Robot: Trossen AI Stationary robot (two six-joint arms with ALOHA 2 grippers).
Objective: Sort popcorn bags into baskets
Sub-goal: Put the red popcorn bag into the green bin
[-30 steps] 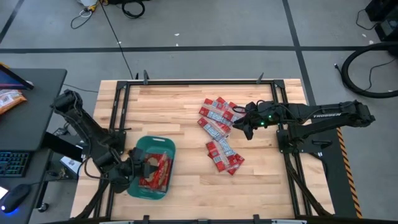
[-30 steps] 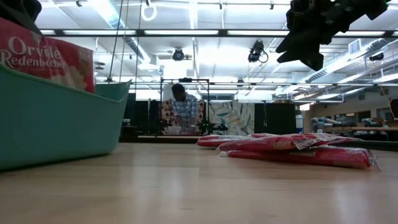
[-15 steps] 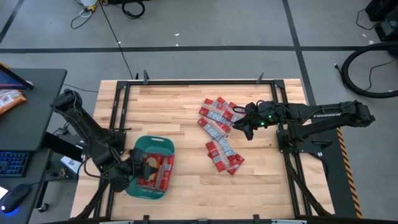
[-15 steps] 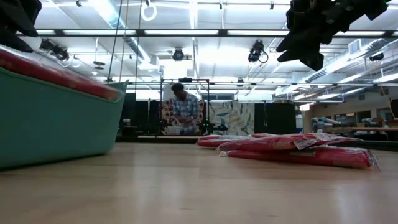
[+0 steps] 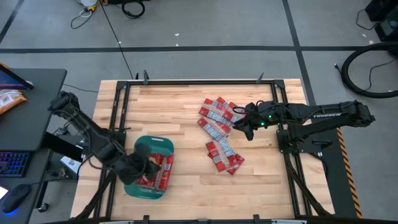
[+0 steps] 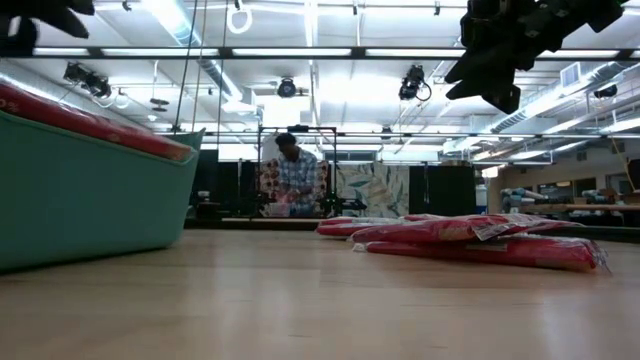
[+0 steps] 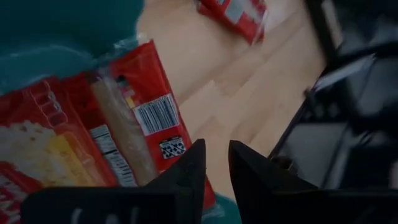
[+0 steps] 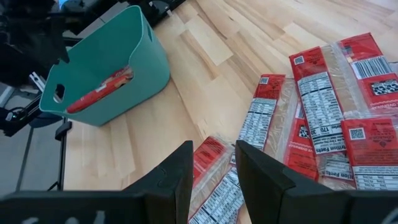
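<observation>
The teal basket (image 5: pixel 155 142) stands at the table's near left; its wall fills the left of the low view (image 6: pixel 90 200). Red popcorn packets (image 5: pixel 160 174) lie flat inside it, among them the larger bag with the yellow picture (image 7: pixel 37 149) and a barcode packet (image 7: pixel 155 115). My left gripper (image 5: pixel 148 167) hovers over the basket, open by a narrow gap (image 7: pixel 216 155), holding nothing. Several more packets (image 5: pixel 217 121) lie in a loose pile right of centre (image 8: pixel 317 106). My right gripper (image 5: pixel 244 127) hangs above that pile's right edge, open (image 8: pixel 214 155) and clear of it (image 6: pixel 495 75).
Bare wood lies between the basket and the pile (image 5: pixel 186 149). A second clump of packets (image 5: pixel 224 157) sits nearer the near edge. Black frame rails (image 5: pixel 118 124) run along the table's sides. A person (image 6: pixel 293 175) is in the room far beyond the table.
The large bag that stood upright in the basket has tipped over and now lies flat on the other packets. My left gripper has moved a little toward the table's right, over the basket's middle. My right arm has kept still.
</observation>
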